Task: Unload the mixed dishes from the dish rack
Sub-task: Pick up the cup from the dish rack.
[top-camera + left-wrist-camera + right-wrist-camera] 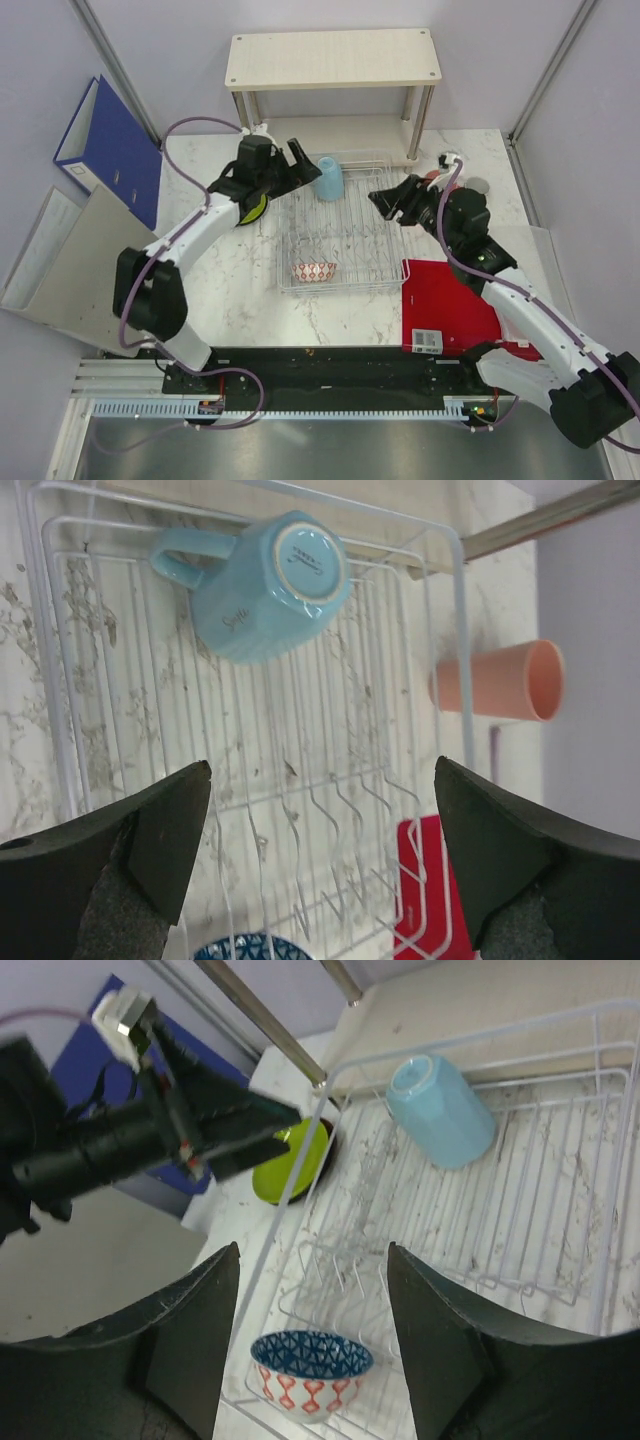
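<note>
Left gripper (305, 163) spread wide just left of the light blue cup (329, 177) at the far end of the dish rack (350, 245). Right gripper (385, 200) parted too, small bowl (314, 270) sitting near-left.

We show the white marbled counter (240, 290). The dish rack (365, 235) stands on it between the left jaws and the right jaws. The lime-green plate (290, 1160) rests below the left jaws, just outside the rack. The tall pink cup (500, 680) stands upright beside the right jaws, and a red mat (445, 300) lies behind them.
</note>
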